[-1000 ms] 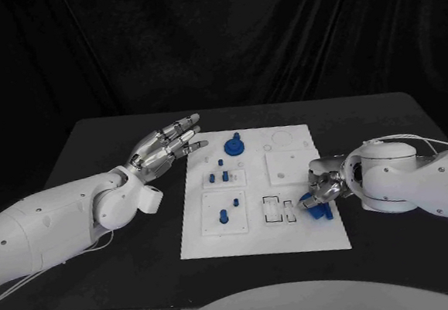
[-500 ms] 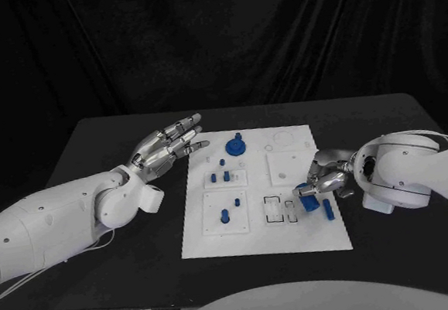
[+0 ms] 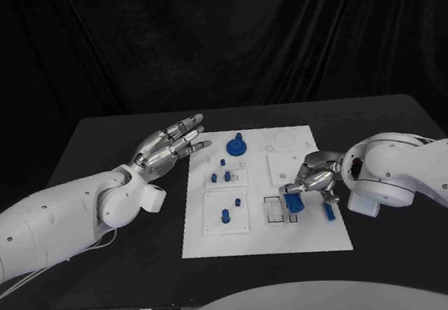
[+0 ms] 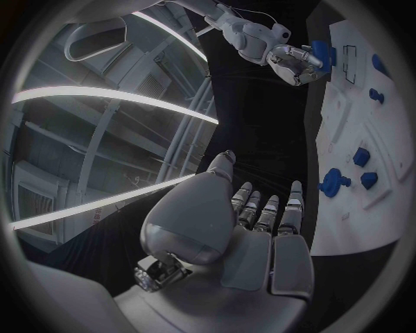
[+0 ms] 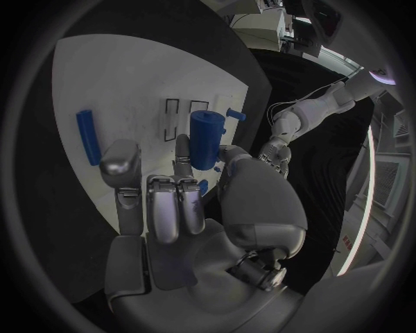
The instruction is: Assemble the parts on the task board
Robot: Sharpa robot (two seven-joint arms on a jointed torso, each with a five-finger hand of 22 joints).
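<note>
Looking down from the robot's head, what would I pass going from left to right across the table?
Left hand → task board with small blue parts → blue cylinder held by the right hand → blue rod lying at the board's right edge.

Task board (image 3: 293, 162) beyond right hand (image 3: 310, 183)

The right hand (image 3: 312, 181) has carried its blue cylinder (image 3: 294, 201) leftward, over the task board's (image 3: 258, 236) rectangular slots.
</note>
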